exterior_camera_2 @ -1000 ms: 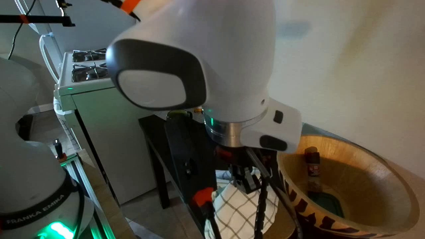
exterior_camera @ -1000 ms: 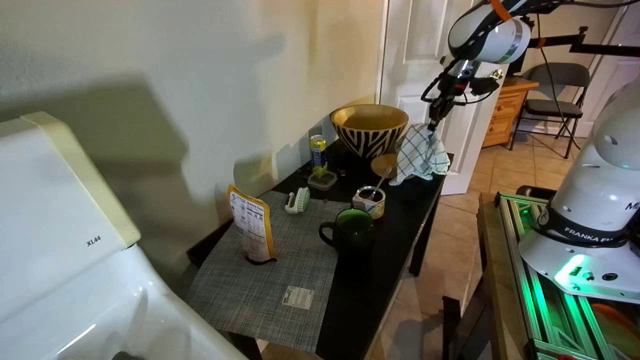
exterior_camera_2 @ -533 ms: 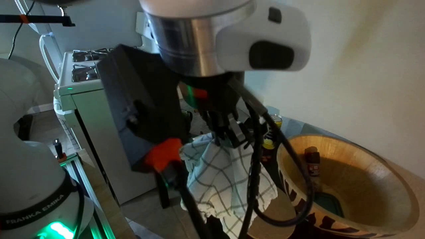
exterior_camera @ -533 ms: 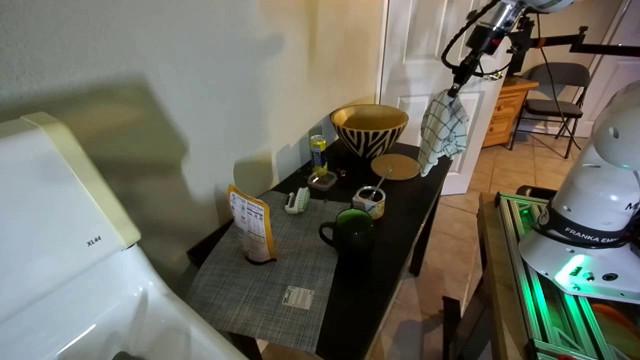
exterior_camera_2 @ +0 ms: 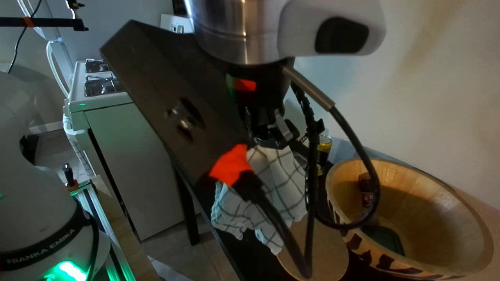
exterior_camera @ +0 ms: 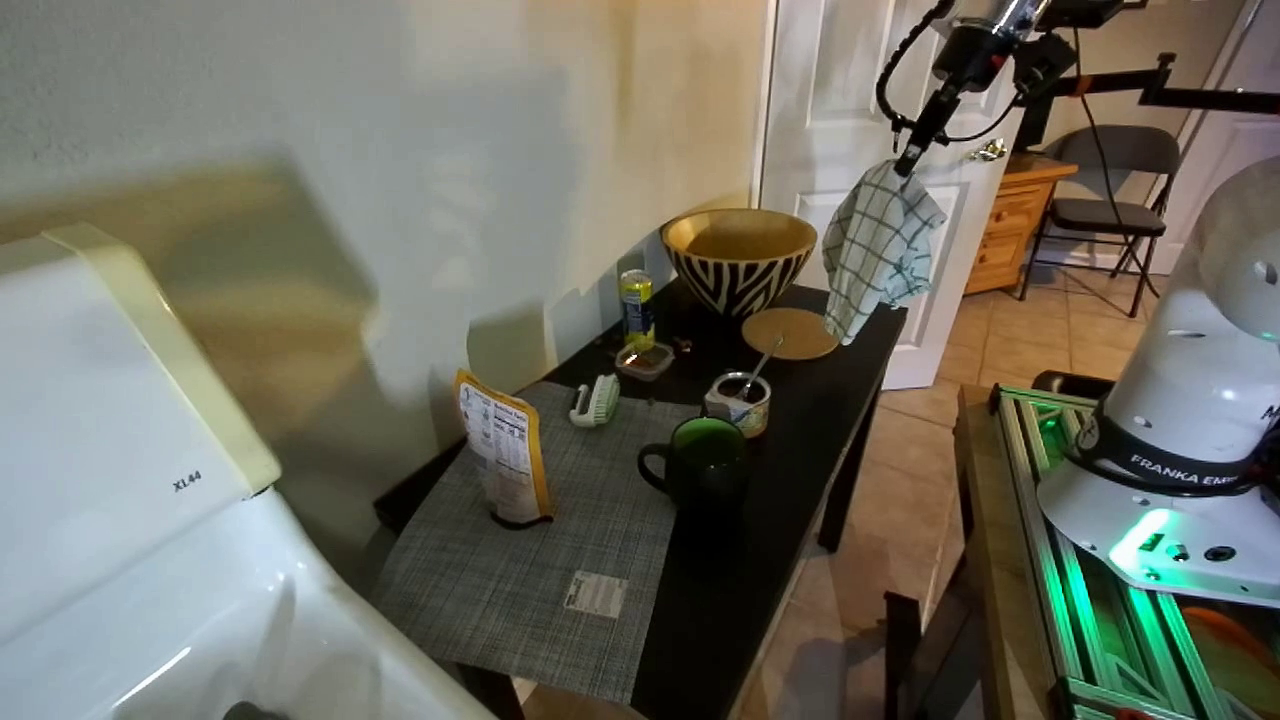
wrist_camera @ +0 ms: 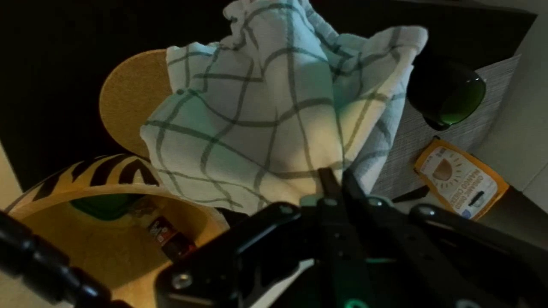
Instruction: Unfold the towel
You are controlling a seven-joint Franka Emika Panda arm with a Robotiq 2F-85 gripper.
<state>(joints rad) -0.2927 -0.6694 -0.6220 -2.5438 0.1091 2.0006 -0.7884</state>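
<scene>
The white towel with dark greenish-grey checks (exterior_camera: pixel 880 250) hangs in loose folds above the far end of the black table in an exterior view. My gripper (exterior_camera: pixel 905 167) is above it, fingers pointing down, shut on the towel's top. In another exterior view the towel (exterior_camera_2: pixel 273 183) hangs below the gripper (exterior_camera_2: pixel 273 142), partly hidden by cables and an orange-taped part. In the wrist view the towel (wrist_camera: pixel 274 102) spreads out from the nearly closed fingertips (wrist_camera: pixel 336 175), its lower edges bunched and rippled. I cannot tell whether its lowest corner touches anything.
The zebra-striped wooden bowl (exterior_camera: pixel 740 275) and round cork mat (exterior_camera: pixel 785 335) are beside and below the towel. A yellow can (exterior_camera: pixel 637 310), a tub with a spoon (exterior_camera: pixel 740 410), a dark mug (exterior_camera: pixel 705 470), a brush (exterior_camera: pixel 597 402) and a pouch (exterior_camera: pixel 505 455) stand nearby. A door is behind.
My gripper has risen with the towel, which lay partly on the table and mat a second ago and now hangs. In the last half second it swings slightly toward the bowl.
</scene>
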